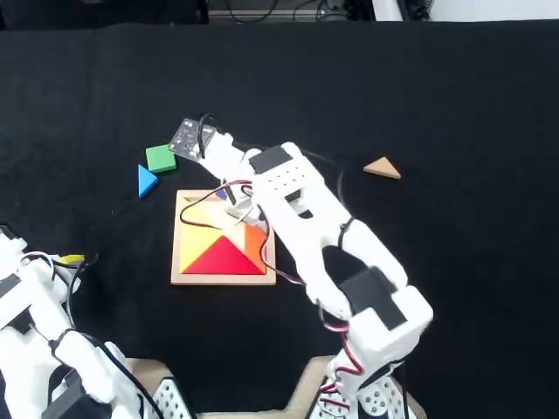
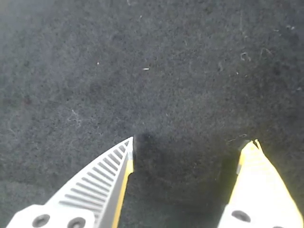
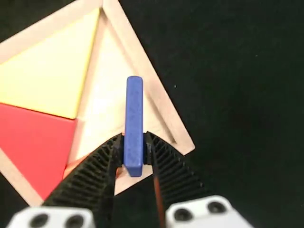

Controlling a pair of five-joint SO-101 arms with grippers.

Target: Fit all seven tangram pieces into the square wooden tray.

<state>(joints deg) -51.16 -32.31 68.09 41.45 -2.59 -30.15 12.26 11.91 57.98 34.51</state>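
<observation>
One dark blue flat tangram piece (image 3: 134, 109), pinched edge-up in the right gripper (image 3: 134, 141), hangs over the square wooden tray (image 3: 158, 95)'s bare wedge beside the yellow triangle (image 3: 52, 71); its long axis points ahead of the jaws.

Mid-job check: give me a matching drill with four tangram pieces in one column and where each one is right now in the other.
Pieces:
1. red triangle
2. tan triangle
3. green square
4. dark blue piece

Places:
A. gripped on edge in the right hand
B. lying in the tray
C. on the cloth, beside the light blue triangle
D. alone on the cloth, off to the tray's right

Pairs: 1-B, 2-D, 3-C, 4-A
</observation>
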